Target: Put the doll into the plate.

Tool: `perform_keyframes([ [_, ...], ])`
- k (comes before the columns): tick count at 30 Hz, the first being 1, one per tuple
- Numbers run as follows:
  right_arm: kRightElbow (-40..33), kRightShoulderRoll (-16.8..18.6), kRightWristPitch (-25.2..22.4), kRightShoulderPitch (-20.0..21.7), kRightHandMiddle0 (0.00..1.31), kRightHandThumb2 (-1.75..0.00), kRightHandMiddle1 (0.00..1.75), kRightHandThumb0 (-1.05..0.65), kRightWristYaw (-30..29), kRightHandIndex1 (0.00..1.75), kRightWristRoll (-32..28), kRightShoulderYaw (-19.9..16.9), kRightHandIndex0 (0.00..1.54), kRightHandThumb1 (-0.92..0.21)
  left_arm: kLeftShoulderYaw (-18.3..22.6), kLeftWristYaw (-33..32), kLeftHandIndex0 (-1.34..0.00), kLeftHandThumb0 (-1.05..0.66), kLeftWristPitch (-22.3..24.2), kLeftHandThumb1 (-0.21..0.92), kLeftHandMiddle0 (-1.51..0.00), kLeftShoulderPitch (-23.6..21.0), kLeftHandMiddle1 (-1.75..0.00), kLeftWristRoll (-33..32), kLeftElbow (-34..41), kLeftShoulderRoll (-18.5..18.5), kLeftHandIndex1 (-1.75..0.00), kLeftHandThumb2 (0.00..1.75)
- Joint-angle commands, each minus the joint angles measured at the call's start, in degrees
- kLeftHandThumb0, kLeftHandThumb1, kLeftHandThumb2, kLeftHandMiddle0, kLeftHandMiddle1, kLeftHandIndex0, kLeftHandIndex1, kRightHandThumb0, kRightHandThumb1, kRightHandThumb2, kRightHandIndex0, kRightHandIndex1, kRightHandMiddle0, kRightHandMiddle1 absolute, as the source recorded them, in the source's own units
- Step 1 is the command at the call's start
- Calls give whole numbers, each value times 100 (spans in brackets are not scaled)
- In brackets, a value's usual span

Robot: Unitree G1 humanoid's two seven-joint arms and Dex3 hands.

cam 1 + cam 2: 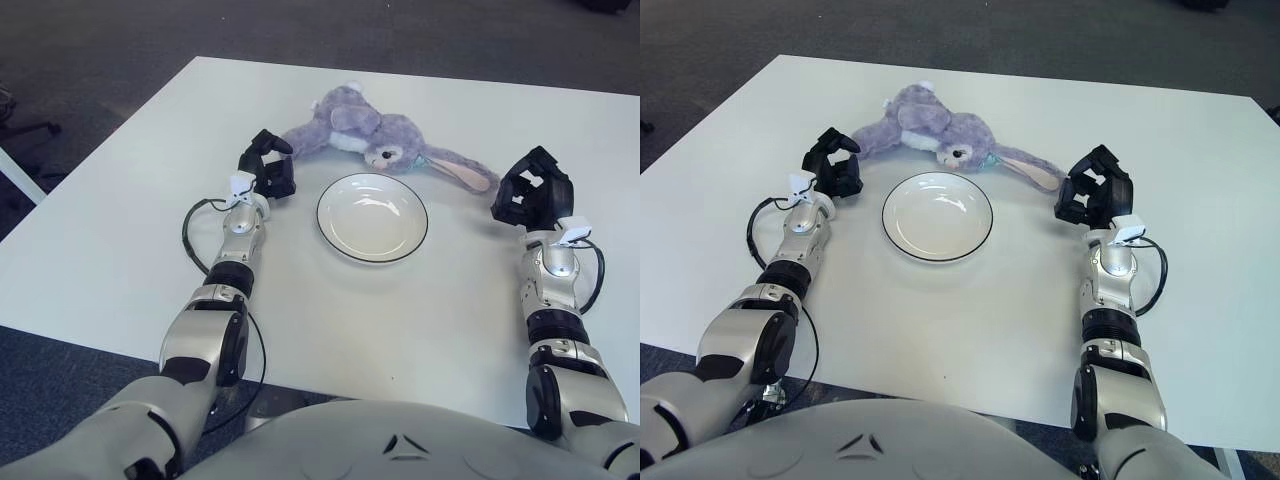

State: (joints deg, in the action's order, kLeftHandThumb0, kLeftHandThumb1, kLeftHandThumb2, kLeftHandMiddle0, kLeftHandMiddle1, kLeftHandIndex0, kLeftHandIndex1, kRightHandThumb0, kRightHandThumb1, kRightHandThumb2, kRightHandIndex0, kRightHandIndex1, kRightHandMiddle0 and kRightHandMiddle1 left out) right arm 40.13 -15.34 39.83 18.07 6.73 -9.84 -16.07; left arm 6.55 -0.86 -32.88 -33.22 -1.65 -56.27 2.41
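A white table (120,230) over dark carpet (90,40) fills the frame, the doll (380,140) above the centred plate (372,217), the left hand (268,166) and right hand (530,187) flanking, fingers loosely spread and empty.

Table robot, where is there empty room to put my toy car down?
The white table is bare left of the left hand, right of the right hand, and in front of the white black-rimmed plate, between the arms. It is crowded behind the plate, where the purple plush bunny doll lies between both hands.

Silver jointed arms, black three-finger hands (looping black cables at wrists).
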Motion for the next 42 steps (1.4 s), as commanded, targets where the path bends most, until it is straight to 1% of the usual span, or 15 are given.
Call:
perform_keyframes([
  [1,403,347,165,-408,68,-141,175,-51,83,175,-11,61,113,-24,-83,0,-53,-45,-9,42,-125,636,-175,94,-313,-153,-175,119],
  [7,81,384,200,-458,66,-139,175,-50,276,175,-52,132,112,-25,-92,57,-53,-45,-24,42,-125,658,-175,84,-316,-140,-175,119],
  [11,-158,378,122,-503,65,-138,175,-50,309,175,-8,163,111,-27,-104,44,-53,-45,-39,42,-126,669,-175,99,-318,-139,-175,119],
  [19,-1239,369,-483,-625,62,-133,175,-48,101,175,172,315,106,-31,-131,8,-53,-45,-38,42,-126,680,-175,118,-332,-152,-175,119],
  [22,-1689,358,-725,-673,59,-129,175,-47,-38,175,315,404,105,-34,-141,7,-53,-45,-31,42,-126,685,-175,125,-332,-151,-175,119],
  [25,-1962,340,-873,-722,57,-125,175,-46,-108,175,403,462,103,-37,-151,-8,-53,-45,-26,42,-125,695,-175,135,-322,-160,-175,119],
  [31,-2278,156,-1035,-657,52,-118,175,-44,-190,175,749,591,96,-42,-164,-43,-53,-45,-33,42,-125,700,-175,146,-308,-179,-175,119],
  [35,-2361,57,-1173,-599,51,-116,175,-44,-286,175,1018,637,92,-44,-177,-64,-54,-45,-56,41,-127,714,-175,152,-295,-188,-175,120],
  [38,-2350,-56,-1327,-468,51,-116,175,-44,-365,175,1298,700,90,-44,-187,-77,-54,-45,-64,41,-128,730,-175,160,-290,-182,-175,121],
  [39,-2350,-86,-1372,-429,52,-122,172,-35,-381,175,1372,715,87,-38,-189,-79,-54,-45,-64,41,-128,734,-175,161,-288,-179,-175,121],
  [40,-2360,-112,-1415,-397,53,-133,169,-23,-392,175,1442,730,84,-29,-191,-79,-54,-45,-65,41,-128,742,-175,161,-288,-177,-175,121],
  [42,-2428,-158,-1528,-338,55,-144,166,-10,-405,175,1563,765,80,-19,-192,-82,-54,-45,-60,41,-128,750,-175,161,-285,-174,-175,121],
])
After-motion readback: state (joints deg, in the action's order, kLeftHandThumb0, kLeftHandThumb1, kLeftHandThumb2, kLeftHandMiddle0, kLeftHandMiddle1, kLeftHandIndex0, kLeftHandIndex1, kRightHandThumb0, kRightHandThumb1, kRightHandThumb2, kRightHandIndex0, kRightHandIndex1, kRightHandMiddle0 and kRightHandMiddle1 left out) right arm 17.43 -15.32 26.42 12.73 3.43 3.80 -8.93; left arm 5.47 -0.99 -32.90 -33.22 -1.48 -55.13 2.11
